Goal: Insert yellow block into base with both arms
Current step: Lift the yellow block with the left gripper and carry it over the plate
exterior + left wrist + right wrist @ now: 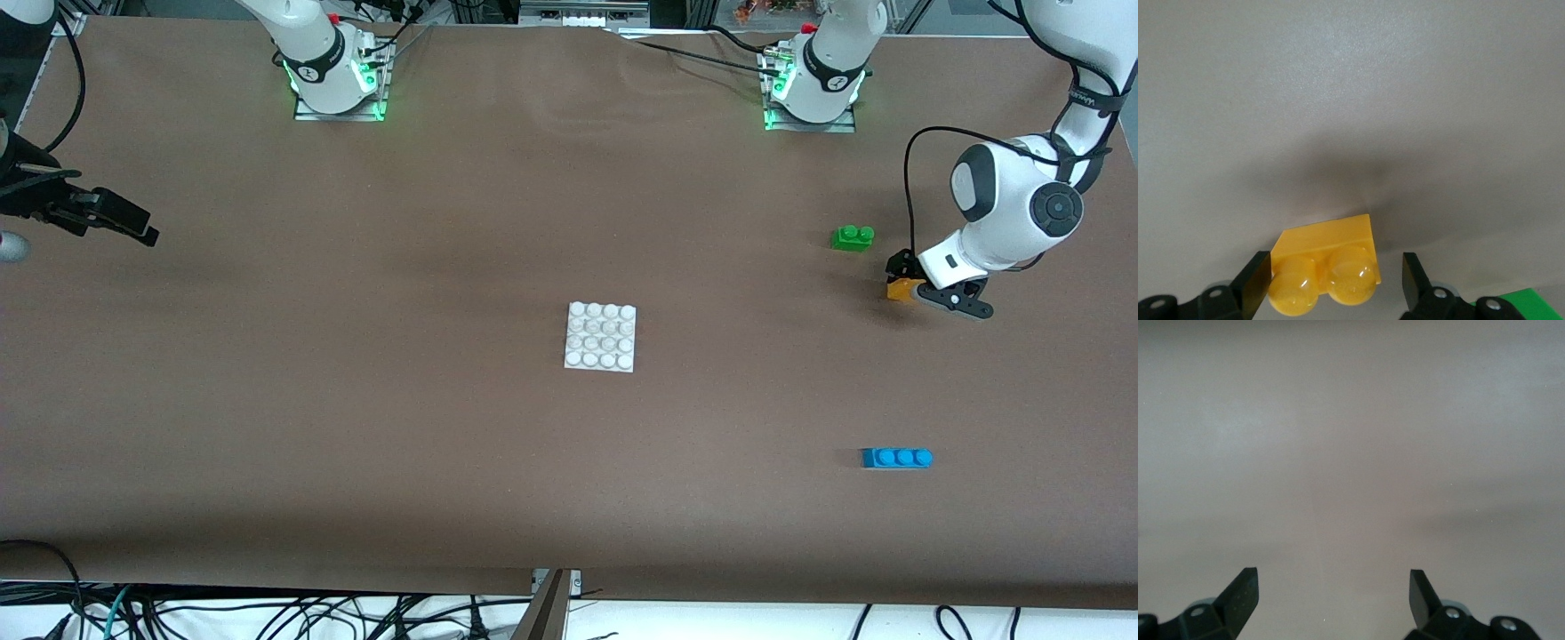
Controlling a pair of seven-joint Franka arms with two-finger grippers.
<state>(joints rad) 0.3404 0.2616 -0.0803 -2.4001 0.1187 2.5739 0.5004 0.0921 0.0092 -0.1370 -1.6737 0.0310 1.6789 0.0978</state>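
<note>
The yellow block (903, 290) lies on the table near the left arm's end, studs toward the wrist camera in the left wrist view (1325, 265). My left gripper (909, 283) is down around it, open (1336, 277): one finger sits against one end of the block and the other stands a small gap off the other end. The white base (601, 337) lies at the table's middle, with nothing on it. My right gripper (124, 220) waits open (1333, 590) and empty over bare table at the right arm's end.
A green two-stud brick (853, 237) lies beside the left gripper, farther from the front camera than the yellow block; its corner shows in the left wrist view (1531, 303). A blue three-stud brick (897, 458) lies nearer the front camera.
</note>
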